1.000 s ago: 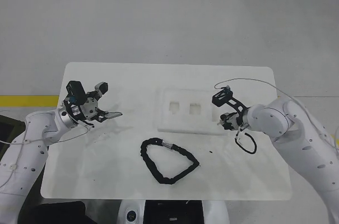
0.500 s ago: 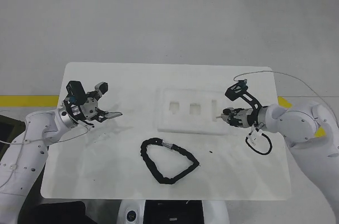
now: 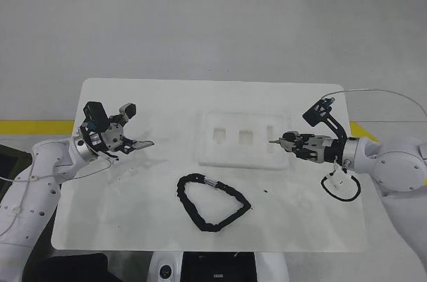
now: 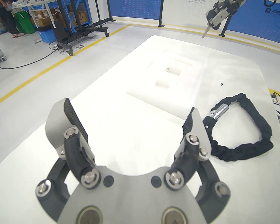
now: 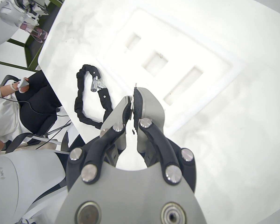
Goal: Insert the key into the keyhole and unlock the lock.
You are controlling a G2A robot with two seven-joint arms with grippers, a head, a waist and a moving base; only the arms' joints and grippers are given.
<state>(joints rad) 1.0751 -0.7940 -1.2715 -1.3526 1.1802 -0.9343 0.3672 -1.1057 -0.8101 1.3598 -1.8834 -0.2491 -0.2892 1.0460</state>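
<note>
A black fabric-covered chain lock (image 3: 212,203) lies in a loop on the white table's near middle, its silver lock cylinder (image 3: 207,182) at the loop's far side; it also lies in the left wrist view (image 4: 242,127) and the right wrist view (image 5: 84,99). My right gripper (image 3: 287,141) hangs above the foam tray's right end, shut on a small metal key (image 4: 205,32) whose tip sticks out past the fingers (image 5: 131,101). My left gripper (image 3: 132,144) is at the table's left, open and holding nothing (image 4: 130,115).
A white foam tray (image 3: 259,163) with three rectangular recesses sits at the table's middle back. A small dark speck (image 3: 267,189) lies on the table right of the chain. The table edge (image 3: 199,248) runs close below the chain.
My right gripper has risen and turned, keeping the key above the tray's right part. The left arm and chain have stayed put.
</note>
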